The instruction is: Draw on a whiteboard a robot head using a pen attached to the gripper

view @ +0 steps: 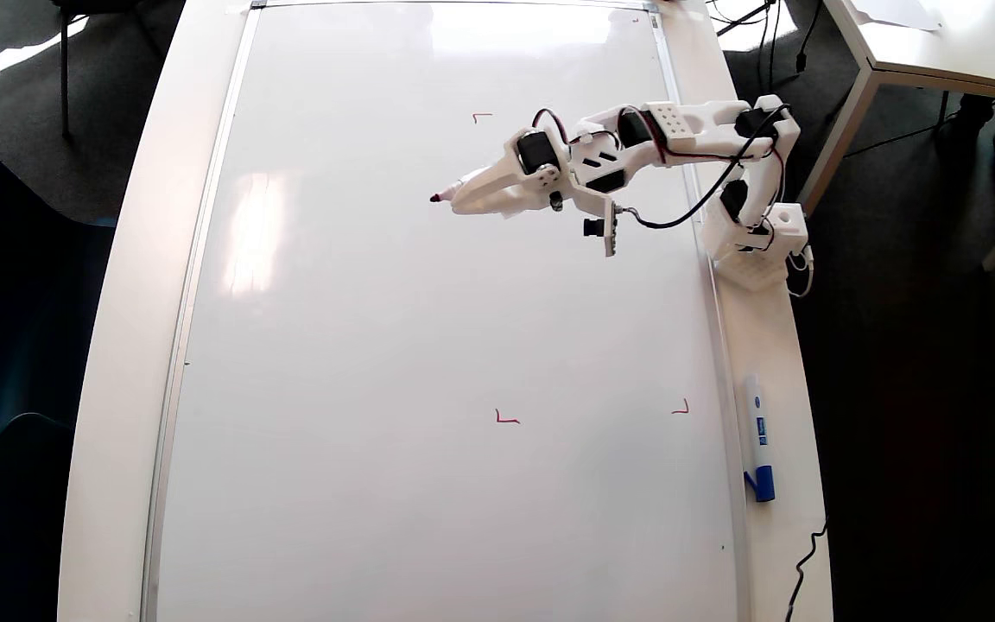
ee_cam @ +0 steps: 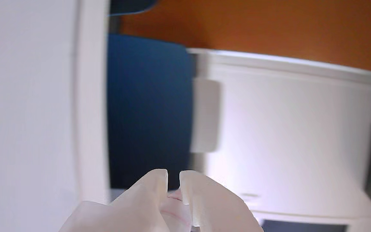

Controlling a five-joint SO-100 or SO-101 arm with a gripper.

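The whiteboard (view: 428, 345) fills most of the overhead view, glossy white with a thin silver frame. No robot head shows on it; only small red corner marks (view: 506, 419) are there. My gripper (view: 463, 197) reaches in from the right over the board's upper middle, shut on the pen (view: 446, 193), whose red tip points left. From above I cannot tell whether the tip touches the board. In the wrist view the two white fingertips (ee_cam: 156, 183) stand close together at the bottom edge, with a bit of the pen (ee_cam: 175, 196) between them.
The arm's base (view: 757, 242) sits on the white table (view: 765, 345) just right of the board. A white marker with a blue cap (view: 758, 436) lies along that strip. A second table (view: 938, 52) stands at top right, and dark floor lies on both sides.
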